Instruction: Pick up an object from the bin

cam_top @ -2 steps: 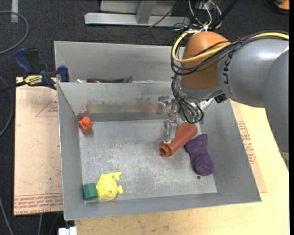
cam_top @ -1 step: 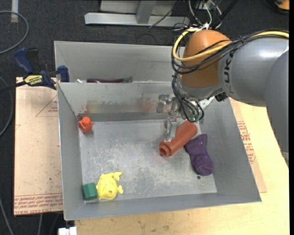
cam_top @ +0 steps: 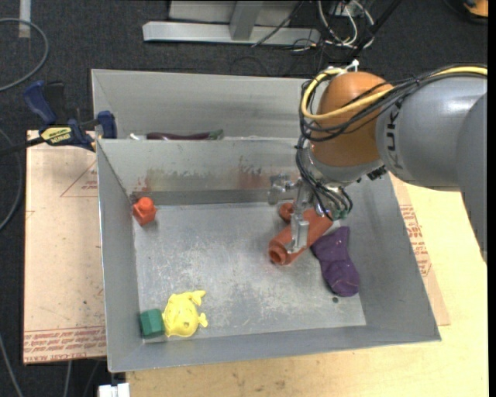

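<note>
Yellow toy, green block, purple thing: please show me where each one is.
yellow toy [cam_top: 184,314], camera view, middle of its body.
green block [cam_top: 151,322], camera view, its top face.
purple thing [cam_top: 339,265], camera view, middle of its long body.

You're looking into a robotics lab: industrial arm [cam_top: 442,132] at right, metal bin [cam_top: 194,101] centre, loose cables [cam_top: 341,27] along the top.

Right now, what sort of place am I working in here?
Probably a robotics lab or test cell: a grey metal bin holding a few odd toy-like things (a yellow toy, a green block), an industrial arm reaching in, and loose cables on dark carpet behind.
</note>
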Tool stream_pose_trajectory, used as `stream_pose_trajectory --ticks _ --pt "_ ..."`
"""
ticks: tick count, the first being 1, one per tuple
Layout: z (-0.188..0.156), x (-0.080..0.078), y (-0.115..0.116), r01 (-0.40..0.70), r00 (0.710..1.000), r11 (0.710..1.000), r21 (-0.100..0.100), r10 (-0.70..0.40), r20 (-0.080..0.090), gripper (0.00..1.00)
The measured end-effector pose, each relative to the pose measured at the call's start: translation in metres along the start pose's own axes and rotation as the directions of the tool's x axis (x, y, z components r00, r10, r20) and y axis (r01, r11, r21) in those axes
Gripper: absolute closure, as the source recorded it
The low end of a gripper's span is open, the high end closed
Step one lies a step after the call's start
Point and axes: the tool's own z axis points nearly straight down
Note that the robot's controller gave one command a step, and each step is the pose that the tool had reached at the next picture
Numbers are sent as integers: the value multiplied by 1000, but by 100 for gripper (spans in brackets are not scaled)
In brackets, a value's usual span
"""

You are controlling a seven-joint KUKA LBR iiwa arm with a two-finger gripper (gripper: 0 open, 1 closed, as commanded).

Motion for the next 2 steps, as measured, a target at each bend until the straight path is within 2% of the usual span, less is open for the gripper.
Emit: stream_pose_trajectory --ticks 1,2 --pt "56 35 -50 455 890 890 -4 -455 -6 100" --pt "56 35 -50 455 890 890 -5 -455 -6 100"
